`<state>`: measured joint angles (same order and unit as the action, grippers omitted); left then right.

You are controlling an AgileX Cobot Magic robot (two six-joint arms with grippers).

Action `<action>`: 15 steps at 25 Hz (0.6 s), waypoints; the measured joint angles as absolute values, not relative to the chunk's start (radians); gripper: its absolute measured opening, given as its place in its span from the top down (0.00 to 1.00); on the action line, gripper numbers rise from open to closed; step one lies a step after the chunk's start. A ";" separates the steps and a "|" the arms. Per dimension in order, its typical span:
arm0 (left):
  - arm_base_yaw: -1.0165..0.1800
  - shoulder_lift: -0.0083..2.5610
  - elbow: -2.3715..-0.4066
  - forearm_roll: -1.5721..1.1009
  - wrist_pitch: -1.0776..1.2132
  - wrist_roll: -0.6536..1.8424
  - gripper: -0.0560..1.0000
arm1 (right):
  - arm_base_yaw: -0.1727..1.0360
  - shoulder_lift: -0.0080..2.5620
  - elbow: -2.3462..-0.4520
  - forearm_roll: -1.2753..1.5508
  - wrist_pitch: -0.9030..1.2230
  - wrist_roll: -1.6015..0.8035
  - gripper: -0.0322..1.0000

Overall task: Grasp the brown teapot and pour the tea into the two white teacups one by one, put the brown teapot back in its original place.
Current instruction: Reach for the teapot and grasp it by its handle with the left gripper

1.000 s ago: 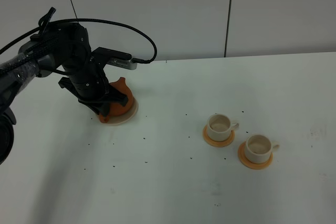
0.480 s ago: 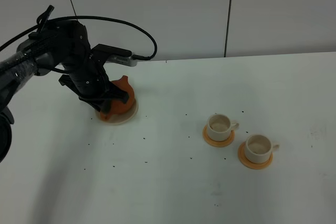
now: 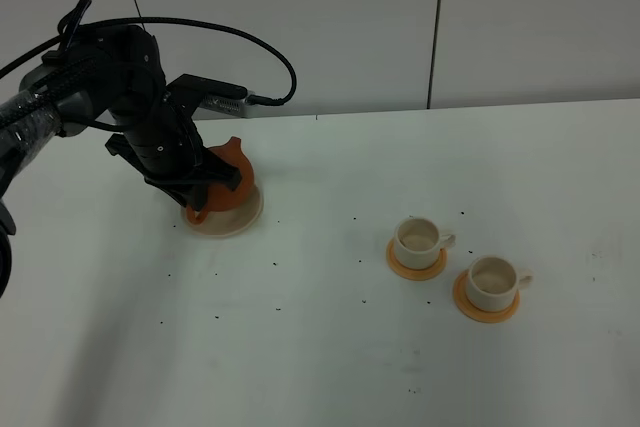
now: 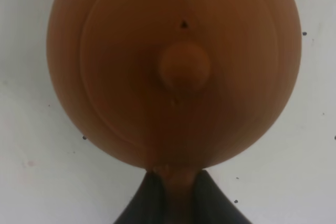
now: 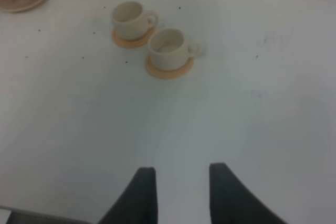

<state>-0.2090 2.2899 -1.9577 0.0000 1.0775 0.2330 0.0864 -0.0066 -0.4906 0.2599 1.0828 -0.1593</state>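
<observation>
We see the left gripper (image 4: pixel 176 198) with its fingers a little apart, pinching the teapot (image 3: pixel 228 179) by its loop handle. The teapot is over the beige saucer (image 3: pixel 243 219) at the far left of the table (image 3: pixel 330 347); we cannot tell if they touch. A white cup (image 3: pixel 417 238) and a second cup (image 3: pixel 492 280), each on an orange coaster (image 3: pixel 415 267), stand well apart from the teapot, to its right. The right gripper (image 5: pixel 178 184) hangs over the table, fingers spread.

No legible text, no labels, no numbers, no signs
</observation>
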 joint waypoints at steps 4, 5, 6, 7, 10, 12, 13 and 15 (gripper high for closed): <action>-0.222 2.279 -1.958 0.008 1.079 0.297 0.78 | 0.086 -0.007 -0.491 0.260 1.083 -0.159 0.74; -0.228 2.273 -1.958 0.009 1.079 0.325 0.78 | 0.086 -0.007 -0.491 0.260 1.083 -0.159 0.74; -0.235 2.267 -1.958 0.009 1.078 0.354 0.78 | 0.086 -0.007 -0.491 0.260 1.083 -0.159 0.74; -0.245 2.255 -1.958 0.008 1.078 0.381 0.78 | 0.086 -0.007 -0.491 0.260 1.083 -0.159 0.74; -0.278 2.218 -1.958 0.008 1.076 0.472 0.78 | 0.086 -0.007 -0.491 0.260 1.083 -0.159 0.74; -0.297 2.199 -1.958 0.008 1.074 0.540 0.78 | 0.086 -0.007 -0.491 0.260 1.083 -0.159 0.74; -0.309 2.194 -1.958 0.008 1.075 0.577 0.78 | 0.086 -0.007 -0.491 0.260 1.083 -0.159 0.74; -0.333 2.186 -1.958 0.008 1.076 0.635 0.78 | 0.086 -0.007 -0.491 0.260 1.083 -0.159 0.74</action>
